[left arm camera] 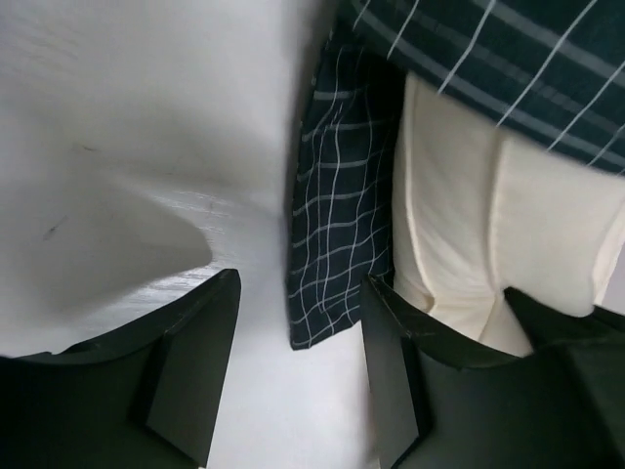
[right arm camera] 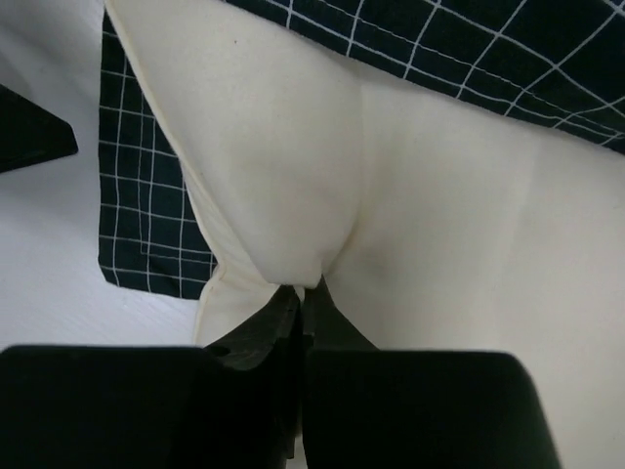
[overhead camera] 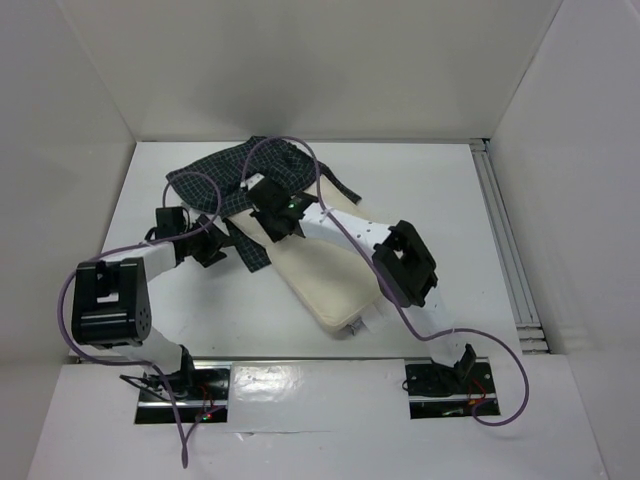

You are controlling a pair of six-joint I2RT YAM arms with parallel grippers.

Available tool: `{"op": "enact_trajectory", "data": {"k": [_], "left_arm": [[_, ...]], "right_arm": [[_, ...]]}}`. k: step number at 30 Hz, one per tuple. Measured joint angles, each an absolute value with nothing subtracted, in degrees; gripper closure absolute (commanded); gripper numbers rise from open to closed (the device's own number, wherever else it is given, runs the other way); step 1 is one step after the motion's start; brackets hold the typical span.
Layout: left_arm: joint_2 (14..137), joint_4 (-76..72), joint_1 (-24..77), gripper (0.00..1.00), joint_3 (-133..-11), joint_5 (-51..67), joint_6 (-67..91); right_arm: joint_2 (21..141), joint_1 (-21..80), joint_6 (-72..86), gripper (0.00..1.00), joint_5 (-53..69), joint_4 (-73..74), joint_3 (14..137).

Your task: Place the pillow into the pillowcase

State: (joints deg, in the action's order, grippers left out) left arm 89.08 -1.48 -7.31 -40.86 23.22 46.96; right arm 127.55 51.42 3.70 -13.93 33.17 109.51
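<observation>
The cream pillow (overhead camera: 325, 285) lies in the middle of the table, its far end tucked under the dark checked pillowcase (overhead camera: 225, 180). My right gripper (overhead camera: 275, 222) is shut on a pinched fold of the pillow (right arm camera: 439, 225) near the pillowcase's (right arm camera: 156, 225) mouth; the jaws (right arm camera: 308, 293) meet with cream cloth between their tips. My left gripper (overhead camera: 213, 245) stands open at the pillowcase's left edge. In the left wrist view a hanging flap of pillowcase (left arm camera: 332, 244) ends just ahead of the gap between the fingers (left arm camera: 298, 332), ungripped, with the pillow (left arm camera: 488, 215) to its right.
White walls enclose the table on three sides. A metal rail (overhead camera: 505, 250) runs along the right edge. Purple cables (overhead camera: 300, 150) loop over the pillowcase and arms. Both arm bases (overhead camera: 180, 395) sit at the near edge.
</observation>
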Motion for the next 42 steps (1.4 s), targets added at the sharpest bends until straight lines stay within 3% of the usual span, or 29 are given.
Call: {"op": "enact_trajectory", "data": {"k": [8, 12, 18, 24, 25, 27, 28, 35, 42], "left_arm": [[90.9, -5.1, -2.9, 0.32, -40.4, 19.2, 47.0], [93.1, -10.3, -1.6, 0.40, -40.4, 18.6, 47.5], [98.6, -15.0, -1.3, 0.59, -43.4, 19.3, 48.1], [100.4, -15.1, -0.6, 0.58, -45.3, 19.7, 48.2], [100.4, -15.1, -0.5, 0.74, -45.3, 19.7, 48.2], [100.8, -14.9, -0.4, 0.95, -45.2, 19.6, 48.2], [101.3, -14.7, -0.4, 1.00, -45.2, 19.8, 48.3], [101.6, -15.2, 0.5, 1.00, -45.1, 21.9, 48.1], [93.6, -13.6, 2.9, 1.00, -40.9, 23.5, 47.9]], "right_arm": [[126.2, 45.5, 6.9, 1.00, 0.9, 29.6, 107.7], [126.1, 43.8, 7.7, 1.00, 5.0, 28.6, 107.7], [125.4, 42.2, 8.3, 1.00, 9.1, 27.9, 106.7], [123.5, 39.4, 10.1, 1.00, 14.9, 26.5, 105.2], [123.2, 38.9, 10.3, 1.00, 15.7, 26.3, 105.2], [122.5, 38.3, 10.7, 1.00, 16.7, 26.1, 104.9], [122.4, 38.2, 10.7, 1.00, 17.0, 26.1, 104.9], [122.4, 39.2, 10.5, 1.00, 14.2, 27.6, 106.0], [123.7, 41.0, 12.3, 1.00, 8.2, 29.0, 108.4]]}}
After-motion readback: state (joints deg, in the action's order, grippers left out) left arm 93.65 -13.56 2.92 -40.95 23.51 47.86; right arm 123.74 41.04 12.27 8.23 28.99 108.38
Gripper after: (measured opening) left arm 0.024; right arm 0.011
